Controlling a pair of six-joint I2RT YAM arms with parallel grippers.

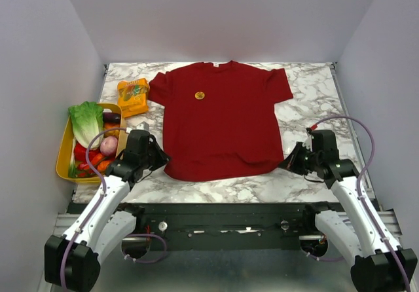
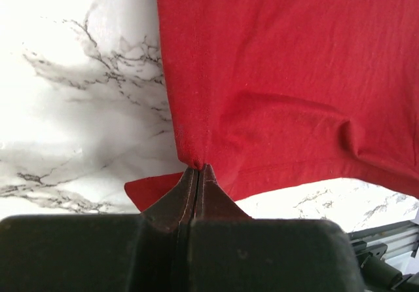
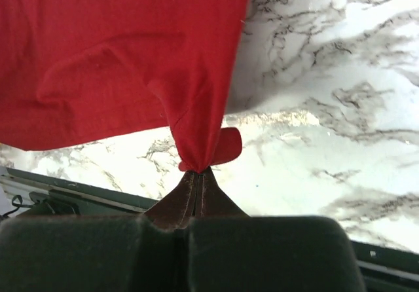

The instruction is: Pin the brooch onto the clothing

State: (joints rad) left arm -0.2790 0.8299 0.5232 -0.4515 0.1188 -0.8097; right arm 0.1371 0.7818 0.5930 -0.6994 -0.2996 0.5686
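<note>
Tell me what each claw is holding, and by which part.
Both hold the dark red short-sleeved fabric T-shirt by its near hem: the left claw is shut on the left bottom corner, the right claw on the right bottom corner.

Dark red short-sleeved T-shirt point(image 1: 222, 125) lies spread flat on the marble table point(image 1: 314, 95), collar at the far side, hem nearest. Both near hem corners are gathered into puckered points. Small round yellow-gold brooch point(image 1: 200, 95) sits on the chest, left of centre, below the collar.
</note>
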